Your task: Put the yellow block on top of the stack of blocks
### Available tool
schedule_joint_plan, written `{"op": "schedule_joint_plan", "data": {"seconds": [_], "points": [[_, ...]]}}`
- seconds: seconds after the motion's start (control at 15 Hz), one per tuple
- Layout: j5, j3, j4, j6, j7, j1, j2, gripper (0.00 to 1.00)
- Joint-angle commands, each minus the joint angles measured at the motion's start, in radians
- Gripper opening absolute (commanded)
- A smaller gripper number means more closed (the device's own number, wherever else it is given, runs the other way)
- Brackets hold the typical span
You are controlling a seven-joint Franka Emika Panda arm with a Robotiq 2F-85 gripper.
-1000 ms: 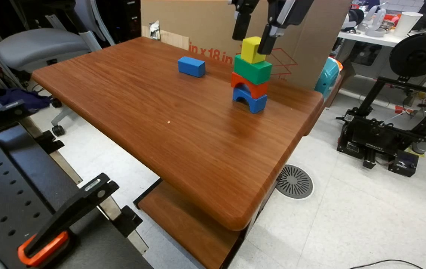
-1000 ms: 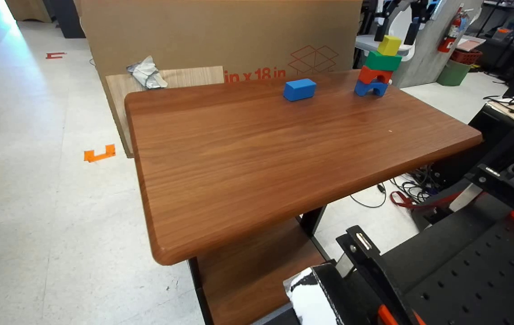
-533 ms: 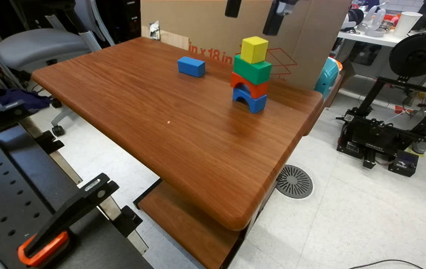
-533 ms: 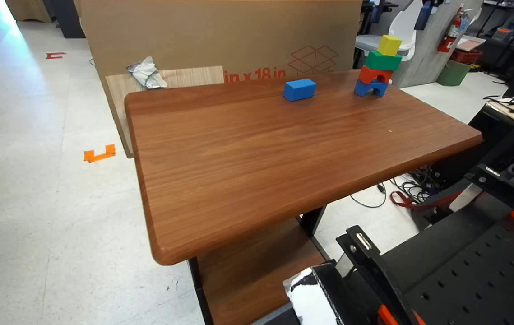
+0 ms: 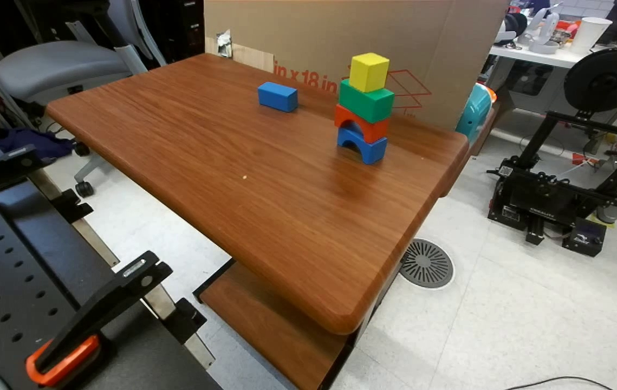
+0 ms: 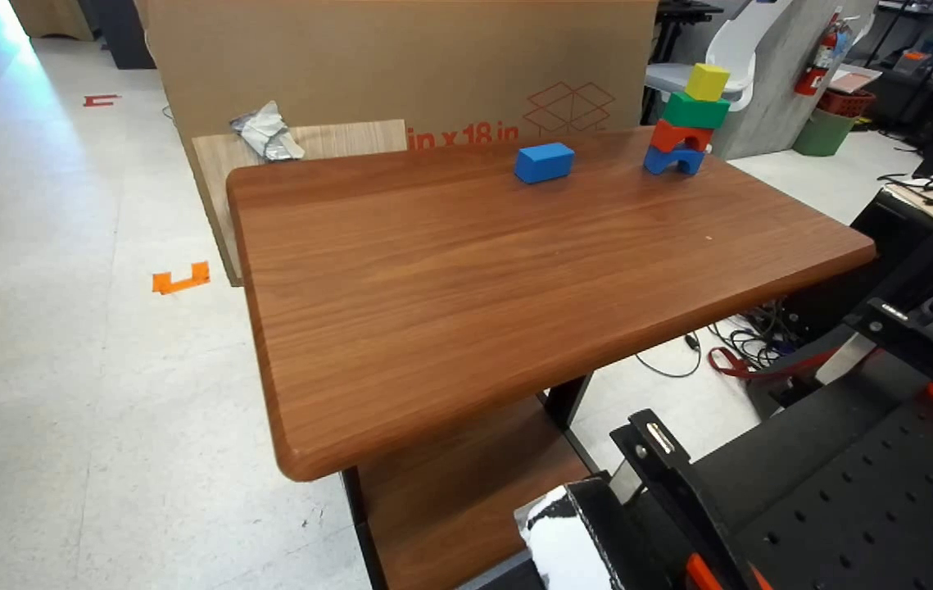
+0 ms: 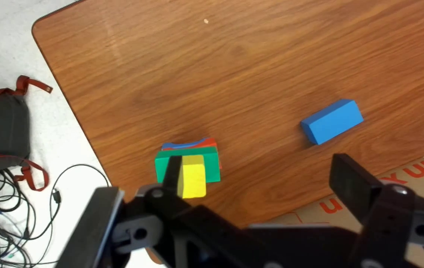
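Yellow blk (image 5: pixel 369 72) sits atop stack (image 5: pixel 363 107) on bench (image 5: pixel 221 146) w/ lone blue blk (image 5: pixel 277 97) well apart; in wrist view, pincer (image 7: pixel 259 173) spread wide.

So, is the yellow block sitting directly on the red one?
No, the green block sits between the yellow block and the red block.

In both exterior views we had room to pass between the stack of blocks (image 5: pixel 369 120) and the lone blue block (image 5: pixel 277 97), and over the near tabletop (image 5: pixel 270 211), while cardboard (image 5: pixel 297 32) blocked the far edge; the yellow block (image 5: pixel 369 72) stood highest on the stack.
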Motion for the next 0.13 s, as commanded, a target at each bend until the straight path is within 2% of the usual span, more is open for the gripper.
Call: {"op": "schedule_joint_plan", "data": {"seconds": [0.0,0.07], "points": [[0.002,-0.006,0.003,-0.003,-0.002,0.002,0.005,1.00],[0.002,-0.007,0.004,-0.003,-0.002,0.000,0.008,1.00]]}}
